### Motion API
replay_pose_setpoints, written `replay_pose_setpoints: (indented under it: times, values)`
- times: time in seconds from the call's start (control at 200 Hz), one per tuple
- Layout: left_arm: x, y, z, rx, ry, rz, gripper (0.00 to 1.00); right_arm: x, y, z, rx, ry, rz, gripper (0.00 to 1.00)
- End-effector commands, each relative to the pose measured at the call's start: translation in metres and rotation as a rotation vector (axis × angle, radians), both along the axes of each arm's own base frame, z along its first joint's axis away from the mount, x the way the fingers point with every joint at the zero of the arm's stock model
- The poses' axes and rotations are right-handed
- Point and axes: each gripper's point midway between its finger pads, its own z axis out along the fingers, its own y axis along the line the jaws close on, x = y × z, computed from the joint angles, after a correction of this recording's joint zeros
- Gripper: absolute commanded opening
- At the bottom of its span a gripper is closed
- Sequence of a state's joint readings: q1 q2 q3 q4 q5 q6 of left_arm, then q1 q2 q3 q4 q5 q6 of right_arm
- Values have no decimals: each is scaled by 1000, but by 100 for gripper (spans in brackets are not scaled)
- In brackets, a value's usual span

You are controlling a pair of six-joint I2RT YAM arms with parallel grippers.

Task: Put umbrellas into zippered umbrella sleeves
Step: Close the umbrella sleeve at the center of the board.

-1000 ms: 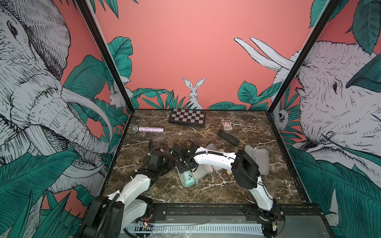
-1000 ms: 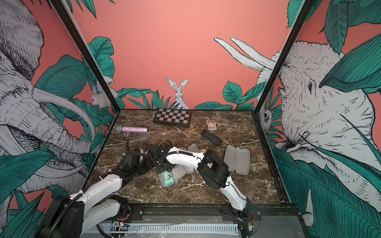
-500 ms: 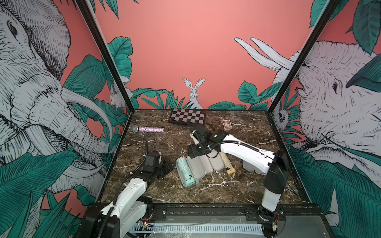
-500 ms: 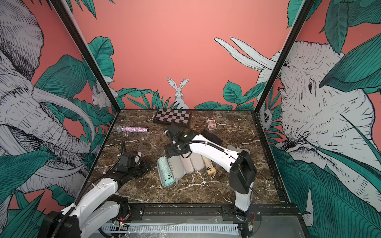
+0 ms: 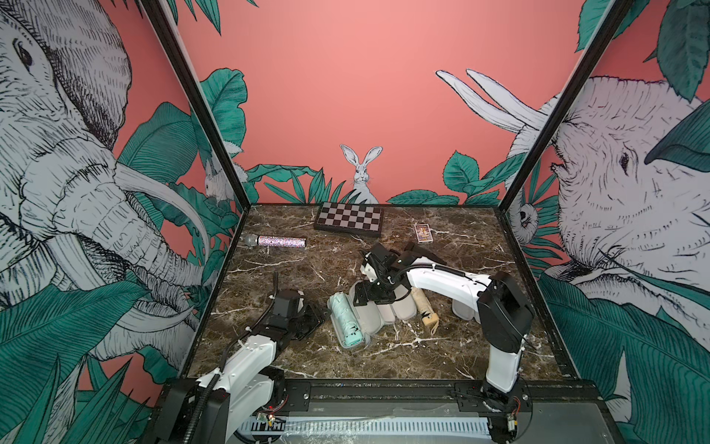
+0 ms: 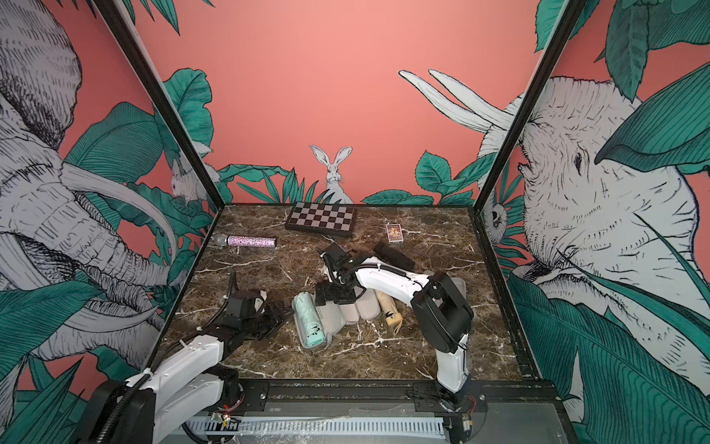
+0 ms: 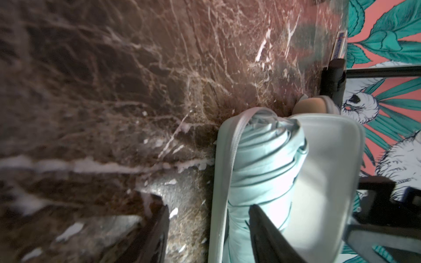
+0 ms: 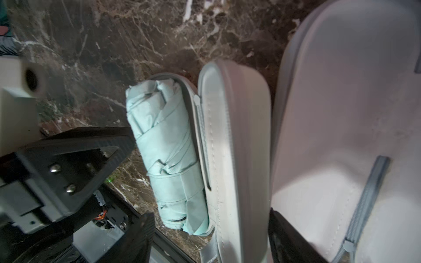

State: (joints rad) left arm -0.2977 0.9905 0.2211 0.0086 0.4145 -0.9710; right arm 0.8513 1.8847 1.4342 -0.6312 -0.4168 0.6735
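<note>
In both top views the mint green umbrella (image 5: 347, 319) (image 6: 310, 322) lies in one half of the open mint sleeve (image 5: 369, 326), whose other half lies flat beside it. My left gripper (image 5: 313, 317) (image 7: 209, 227) is open, one finger over the umbrella (image 7: 266, 164) and one over the table, the sleeve's zipper edge (image 7: 227, 173) between them. My right gripper (image 5: 369, 296) (image 8: 214, 234) is open above the mint sleeve's empty half (image 8: 230, 148). The cream umbrella (image 5: 424, 307) lies beside the open cream sleeve (image 5: 401, 309) (image 8: 341, 113). The black umbrella (image 5: 426, 251) lies further back.
A third open sleeve (image 5: 461, 309) is partly hidden behind my right arm. A glittery microphone (image 5: 280, 241), a checkered board box (image 5: 349, 218) and a small card box (image 5: 423, 233) sit toward the back wall.
Both grippers opened and drew off the mint umbrella, which now lies in its sleeve. The left arm moved only slightly; the right arm swung away toward the back and right.
</note>
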Motion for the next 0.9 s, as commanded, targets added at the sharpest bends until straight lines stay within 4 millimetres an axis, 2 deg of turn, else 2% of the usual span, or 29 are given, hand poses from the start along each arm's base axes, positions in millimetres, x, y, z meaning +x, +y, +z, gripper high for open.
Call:
replay_pose_setpoints:
  times: [0.0,0.12,0.245,0.355,0.58,0.765,0.895]
  values:
    - [6,-8,4,-35,-40,-16,48,-8,33,33,143,6,33,77]
    - [8,-10,2,-55,-64,-5,39,-19,59,36,192,18,48,77]
    - [12,-10,6,-61,-79,2,38,-24,76,4,143,30,47,77]
    - [11,-9,9,-54,-77,4,39,-24,75,-23,96,41,21,76]
    - [5,11,17,-10,-56,31,44,-19,56,-38,18,3,21,76]
    - [11,16,47,4,-101,29,42,-3,39,-29,-14,-51,28,76]
    - [18,-1,68,-87,-135,-2,40,0,38,-30,7,-32,34,76]
